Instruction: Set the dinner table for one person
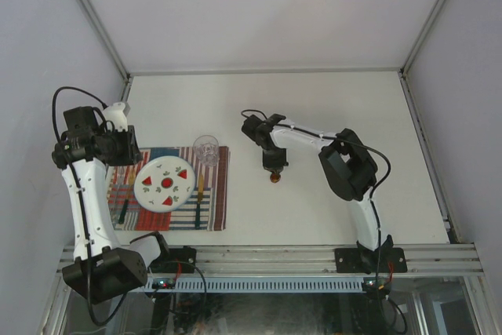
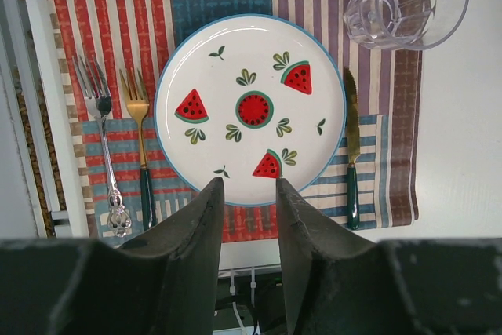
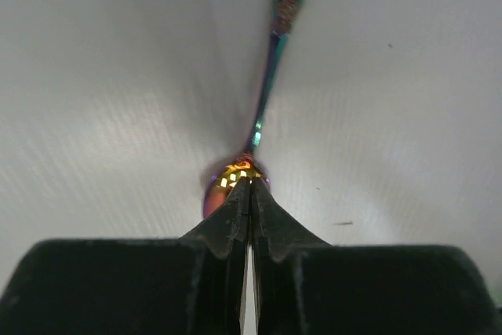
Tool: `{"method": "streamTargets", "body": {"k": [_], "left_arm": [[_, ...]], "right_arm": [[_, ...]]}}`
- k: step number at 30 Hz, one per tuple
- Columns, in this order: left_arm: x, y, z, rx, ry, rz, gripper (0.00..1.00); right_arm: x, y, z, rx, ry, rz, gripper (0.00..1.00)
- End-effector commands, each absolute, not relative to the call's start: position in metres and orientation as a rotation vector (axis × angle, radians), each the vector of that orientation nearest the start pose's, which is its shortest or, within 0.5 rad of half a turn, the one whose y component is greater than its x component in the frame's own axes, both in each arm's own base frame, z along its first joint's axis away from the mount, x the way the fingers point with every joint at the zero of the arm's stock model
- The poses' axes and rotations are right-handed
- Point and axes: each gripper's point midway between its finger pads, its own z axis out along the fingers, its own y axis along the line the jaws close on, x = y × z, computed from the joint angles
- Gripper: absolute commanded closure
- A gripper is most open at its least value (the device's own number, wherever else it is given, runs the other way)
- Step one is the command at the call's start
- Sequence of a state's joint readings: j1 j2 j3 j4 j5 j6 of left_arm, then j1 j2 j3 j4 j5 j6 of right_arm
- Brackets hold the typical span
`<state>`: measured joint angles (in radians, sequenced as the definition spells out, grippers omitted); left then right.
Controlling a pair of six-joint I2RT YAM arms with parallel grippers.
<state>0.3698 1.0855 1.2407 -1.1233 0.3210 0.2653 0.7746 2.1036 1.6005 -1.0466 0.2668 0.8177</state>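
Most pieces laid, from above: placemat (image 1: 220, 194) at the left of the dinner table (image 1: 329, 115), right gripper (image 1: 274, 170) mid-table; left wrist: left gripper (image 2: 249, 186) part-open, empty, hovering over plate (image 2: 251, 60), forks (image 2: 138, 103), knife (image 2: 351, 139); right wrist: shut, empty, above the spoon (image 3: 267, 76), likely bound knife-side.

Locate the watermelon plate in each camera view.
Top external: plate lower left, on the striped placemat.
Left wrist: plate at centre, on the placemat.
Right wrist: not in view.
Shared landmark: the clear glass at the placemat's corner, in both those views.
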Motion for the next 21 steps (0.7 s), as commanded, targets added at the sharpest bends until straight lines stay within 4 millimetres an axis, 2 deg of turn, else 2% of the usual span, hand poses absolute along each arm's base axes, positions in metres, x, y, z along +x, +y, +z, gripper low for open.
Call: {"method": "streamTargets", "body": {"k": [1, 5, 7, 12, 16, 21], "left_arm": [[0.240, 0.048, 0.224, 0.001, 2.444, -0.111, 0.63], [0.237, 0.050, 0.222, -0.003, 2.453, -0.094, 0.63], [0.236, 0.053, 0.222, -0.010, 2.454, -0.080, 0.63], [0.234, 0.050, 0.219, -0.019, 2.467, -0.107, 0.63], [0.238, 0.049, 0.216, -0.035, 2.468, -0.126, 0.63], [0.239, 0.048, 0.219, -0.035, 2.460, -0.137, 0.63]], "right_arm": [[0.300, 0.283, 0.027, 0.039, 2.901, -0.117, 1.00], [0.313, 0.305, 0.019, 0.012, 2.919, -0.063, 1.00], [0.321, 0.312, 0.022, -0.004, 2.915, -0.057, 1.00], [0.336, 0.311, 0.039, -0.013, 2.871, -0.055, 1.00], [0.338, 0.290, 0.044, 0.017, 2.865, -0.100, 1.00], [0.322, 0.252, 0.047, 0.081, 2.867, -0.188, 1.00]]}}
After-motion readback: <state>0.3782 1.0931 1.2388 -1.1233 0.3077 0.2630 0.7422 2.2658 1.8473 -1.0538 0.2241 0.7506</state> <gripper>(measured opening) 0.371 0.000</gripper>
